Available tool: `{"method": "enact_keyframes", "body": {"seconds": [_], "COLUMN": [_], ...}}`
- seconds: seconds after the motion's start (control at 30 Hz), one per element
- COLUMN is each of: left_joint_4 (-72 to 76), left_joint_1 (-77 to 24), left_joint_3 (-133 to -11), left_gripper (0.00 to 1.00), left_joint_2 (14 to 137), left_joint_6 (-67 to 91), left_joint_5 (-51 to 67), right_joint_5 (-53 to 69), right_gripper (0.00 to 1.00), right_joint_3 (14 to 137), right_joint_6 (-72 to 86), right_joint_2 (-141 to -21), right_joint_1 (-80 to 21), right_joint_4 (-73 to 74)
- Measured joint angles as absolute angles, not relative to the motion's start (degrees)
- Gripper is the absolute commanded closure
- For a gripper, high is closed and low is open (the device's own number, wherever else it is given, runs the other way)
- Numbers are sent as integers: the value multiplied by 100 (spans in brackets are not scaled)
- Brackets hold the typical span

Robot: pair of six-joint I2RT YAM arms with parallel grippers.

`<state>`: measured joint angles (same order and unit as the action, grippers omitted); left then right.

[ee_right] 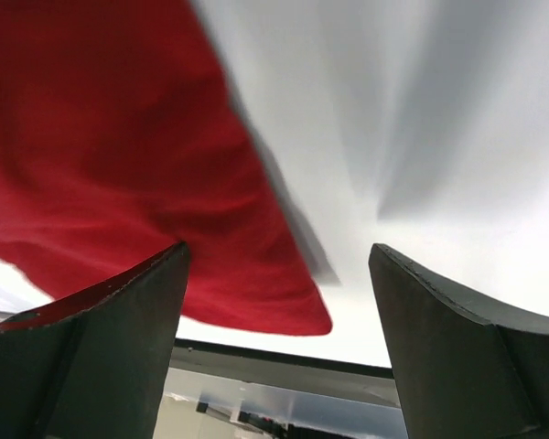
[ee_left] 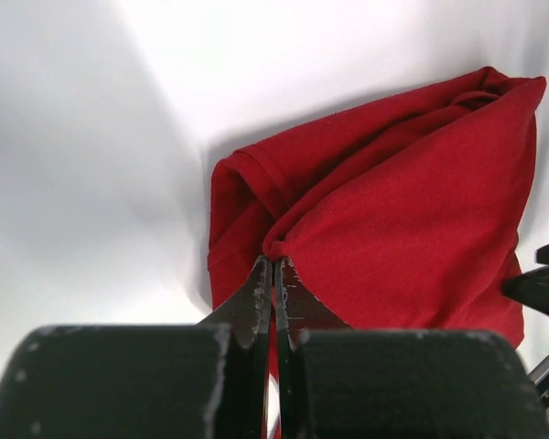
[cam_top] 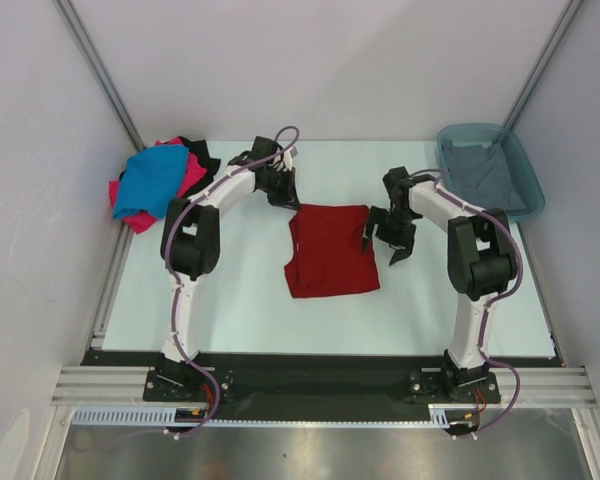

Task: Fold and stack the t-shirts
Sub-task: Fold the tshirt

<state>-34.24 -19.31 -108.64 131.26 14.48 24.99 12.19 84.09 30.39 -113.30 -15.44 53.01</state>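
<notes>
At the centre of the top view, the dark red t-shirt [cam_top: 330,255] lay flat on the pale table [cam_top: 230,300], folded into a nearly square block. Its sides ran up and down the frame and its lower edge was a little broader than its upper one, so no clear long axis stood out. Which end held the collar could not be told. The left gripper [cam_top: 278,188] sat at the shirt's upper left corner. In the left wrist view that gripper [ee_left: 273,267] was clenched on a raised fold of the red cloth [ee_left: 412,210], the fingertips pressed together with fabric bunched between them. The right gripper [cam_top: 390,238] hung at the shirt's right edge. In the right wrist view its fingers [ee_right: 119,338] were spread wide and gripped nothing, with a corner of red cloth [ee_right: 101,137] lying beyond them. In the upper left of the top view the blue t-shirt [cam_top: 152,180] topped a heap with the pink t-shirt [cam_top: 130,215] and black t-shirt [cam_top: 198,152]. In the upper right the grey t-shirt [cam_top: 485,178] lay inside a teal tub [cam_top: 525,165].
</notes>
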Motion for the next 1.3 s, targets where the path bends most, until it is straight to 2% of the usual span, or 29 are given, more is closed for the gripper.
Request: {"method": "enact_keyframes", "body": {"seconds": [0.23, 0.8, 0.87, 0.93, 0.97, 1.0, 1.03, 1.3], "left_joint_4": [-3422, -3498, -3524, -3500, -3489, -3474, -3465, -3378], "left_joint_1": [-1894, -1723, -1706, -1684, -1664, -1638, -1614, -1531], "left_joint_3": [-10864, -10864, -10864, -10864, -10864, -10864, -10864, -10844], "left_gripper": [100, 100, 64, 39, 33, 11, 0, 0], "left_joint_2": [13126, 13126, 13126, 13126, 13126, 13126, 13126, 12951], "left_joint_6": [1448, 1448, 1424, 1378, 1369, 1385, 1382, 1450], "left_joint_5": [2502, 2519, 2532, 2508, 2512, 2517, 2517, 2578], "right_joint_5": [1166, 244, 84, -49, -78, -97, -106, -132], "right_gripper": [15, 13, 13, 13, 13, 13, 13, 13], "right_joint_3": [8431, 8416, 8368, 8291, 8248, 8200, 8184, 9052], "right_joint_6": [3037, 3317, 3341, 3319, 3293, 3253, 3227, 3015], "right_joint_2": [-11749, -11666, -11581, -11467, -11415, -11323, -11260, -10827], "right_joint_1": [-1763, -2110, -2143, -2171, -2176, -2176, -2176, -2167], "right_joint_4": [5387, 5564, 5553, 5544, 5522, 5494, 5476, 5354]}}
